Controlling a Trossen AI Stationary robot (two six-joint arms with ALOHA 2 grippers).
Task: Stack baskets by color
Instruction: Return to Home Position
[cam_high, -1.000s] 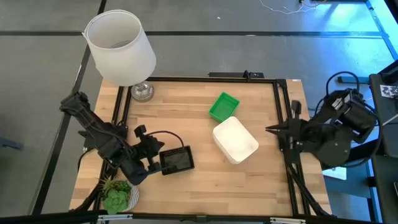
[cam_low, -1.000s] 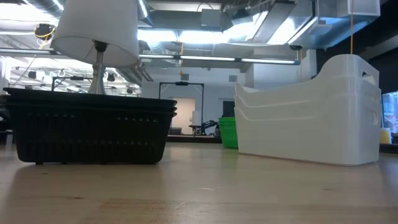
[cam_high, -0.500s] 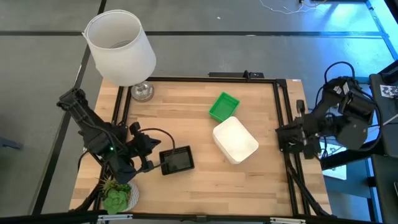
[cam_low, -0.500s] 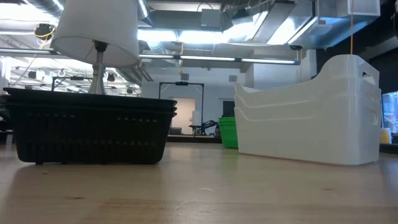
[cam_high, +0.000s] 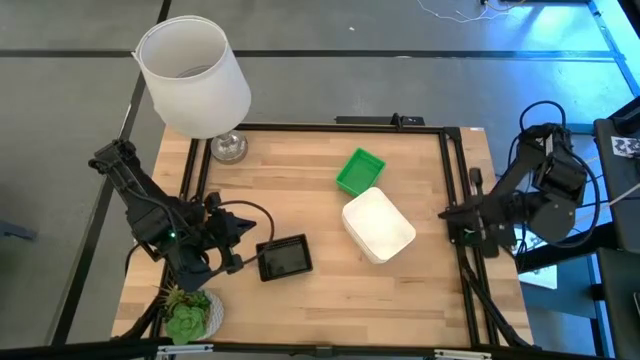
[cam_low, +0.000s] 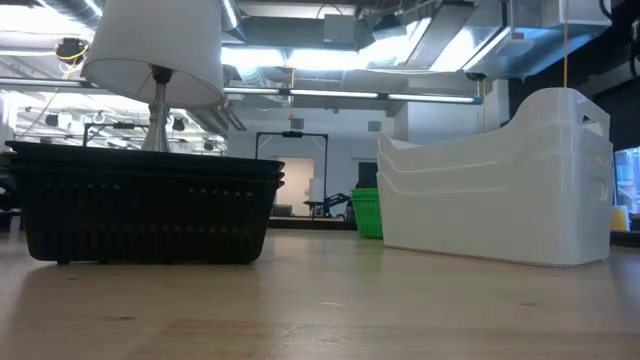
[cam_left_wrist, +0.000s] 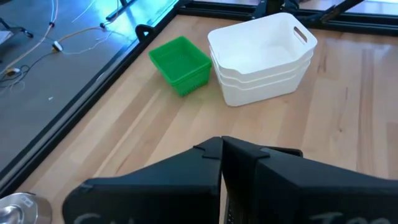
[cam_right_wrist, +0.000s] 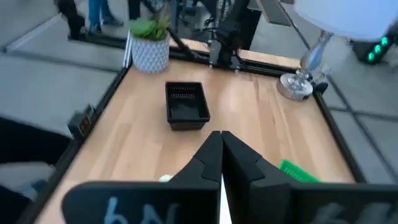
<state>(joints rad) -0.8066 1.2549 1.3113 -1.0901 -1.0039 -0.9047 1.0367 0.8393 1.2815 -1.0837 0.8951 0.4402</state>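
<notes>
Black baskets (cam_high: 285, 258) sit nested in a stack near the table's front left, bottoms on the wood; they also show in the low view (cam_low: 145, 205). Nested white baskets (cam_high: 378, 224) stand at the centre right (cam_left_wrist: 261, 53). A green basket (cam_high: 360, 171) rests just beyond them (cam_left_wrist: 181, 64). My left gripper (cam_high: 240, 250) hovers shut just left of the black stack, pointing toward the white one (cam_left_wrist: 221, 149). Over the table's right edge, my right gripper (cam_high: 446, 212) is shut with nothing in it (cam_right_wrist: 221, 140). Neither gripper shows in the low view.
A lamp with a large white shade (cam_high: 193, 75) stands at the far left corner on a metal foot (cam_high: 228, 148). A small potted plant (cam_high: 187, 315) sits at the near left corner. A black frame rail (cam_high: 452, 170) runs along the table's edges.
My left gripper has drawn back from the black stack toward the table's left edge and risen a little. My right arm has folded back toward the table's right edge and sunk. The baskets have stayed where they were.
</notes>
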